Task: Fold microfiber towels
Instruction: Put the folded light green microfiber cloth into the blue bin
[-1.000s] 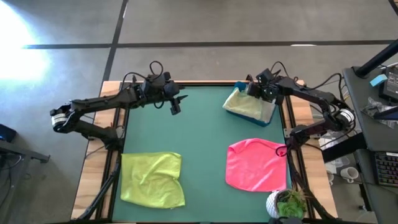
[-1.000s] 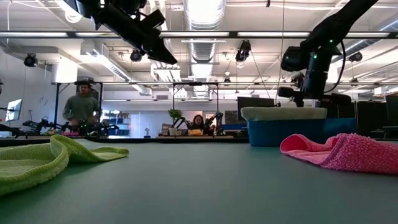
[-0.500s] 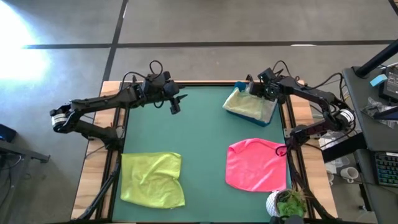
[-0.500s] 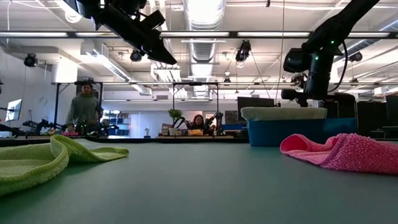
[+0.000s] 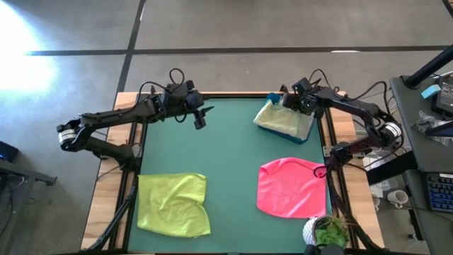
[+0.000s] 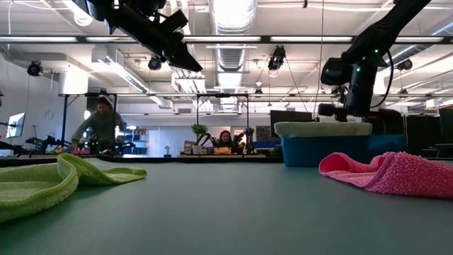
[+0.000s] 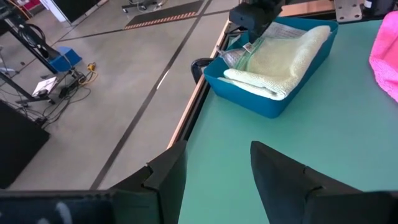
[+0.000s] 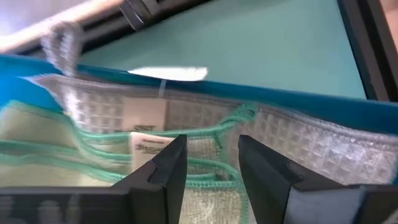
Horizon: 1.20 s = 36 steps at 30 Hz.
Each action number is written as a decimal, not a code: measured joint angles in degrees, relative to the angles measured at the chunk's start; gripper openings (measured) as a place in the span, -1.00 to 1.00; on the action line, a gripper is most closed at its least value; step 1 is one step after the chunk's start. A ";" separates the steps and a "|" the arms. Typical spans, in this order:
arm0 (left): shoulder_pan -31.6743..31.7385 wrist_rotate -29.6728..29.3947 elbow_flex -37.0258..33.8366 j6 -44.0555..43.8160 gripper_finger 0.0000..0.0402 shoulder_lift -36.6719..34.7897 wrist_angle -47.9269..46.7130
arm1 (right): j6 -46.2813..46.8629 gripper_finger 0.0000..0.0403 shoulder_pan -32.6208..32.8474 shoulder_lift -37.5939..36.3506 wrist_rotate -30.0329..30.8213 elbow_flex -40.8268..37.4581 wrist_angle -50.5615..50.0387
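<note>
Low view: blue bin [image 6: 327,151] hides right tool's [image 6: 352,113] fingertips.

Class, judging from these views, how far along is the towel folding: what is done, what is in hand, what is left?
Done: folded towels sit in the blue bin. In hand: the right claw hovers open over the bin; the left claw waits open, empty. Left: the lime green towel and hot pink towel lie unfolded.
</note>
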 joint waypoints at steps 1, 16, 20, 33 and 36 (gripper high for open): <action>0.00 0.00 0.00 0.00 -0.19 0.00 0.01 | 0.01 -0.33 0.00 0.36 -0.09 0.00 -0.24; 0.00 0.02 0.00 -0.02 -0.19 0.00 0.95 | 3.00 -0.33 3.29 0.79 0.35 -0.22 -0.20; 0.00 0.02 0.00 -0.02 -0.19 0.00 1.21 | 3.77 -0.33 3.65 3.49 1.11 -1.38 -0.30; 0.00 0.02 -0.20 0.00 -0.19 0.00 1.19 | 1.96 -0.56 4.54 5.10 1.92 -0.74 0.27; 0.00 0.02 -0.26 0.00 -0.19 0.00 1.06 | 1.85 -0.81 4.55 5.13 1.92 -0.74 0.49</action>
